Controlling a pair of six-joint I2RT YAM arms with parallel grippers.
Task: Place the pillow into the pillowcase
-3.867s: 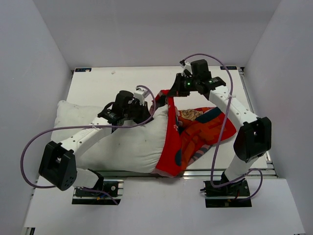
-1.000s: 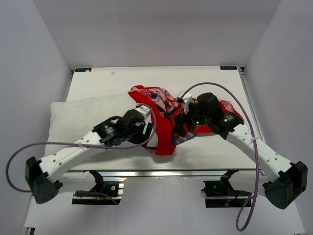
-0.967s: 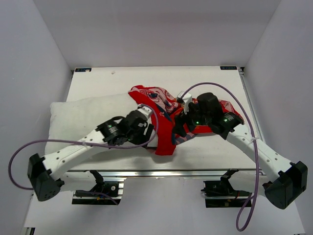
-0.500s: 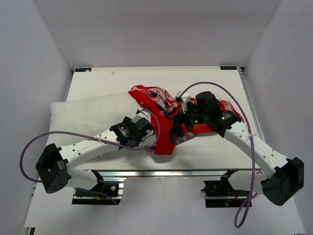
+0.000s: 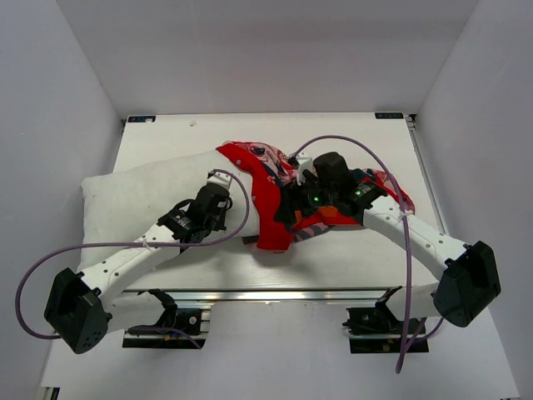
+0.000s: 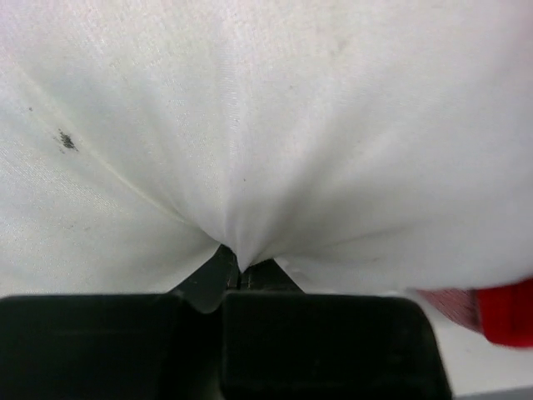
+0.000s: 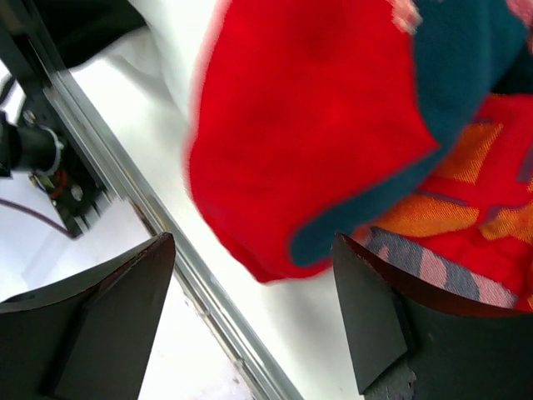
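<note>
The white pillow [image 5: 133, 196] lies across the left half of the table, and its right end is covered by the red pillowcase [image 5: 265, 200]. My left gripper [image 5: 221, 193] rests on the pillow beside the case's edge. In the left wrist view the left gripper [image 6: 240, 272] is shut on a pinched fold of the pillow [image 6: 266, 125], with a bit of the pillowcase [image 6: 505, 312] at the lower right. My right gripper [image 5: 287, 215] hovers over the pillowcase's near part. In the right wrist view the right gripper [image 7: 250, 279] is open, nothing between its fingers, above the red hem of the pillowcase [image 7: 308, 125].
A metal rail [image 5: 291, 293] runs along the table's near edge, and the same rail [image 7: 158, 225] shows in the right wrist view. Purple cables [image 5: 33, 279] loop off both arms. White walls close in the left, right and back sides.
The left gripper has closed on the pillow fabric after moving down and left onto the pillow. The right arm has moved toward the table's near edge, and the pillowcase has shifted.
</note>
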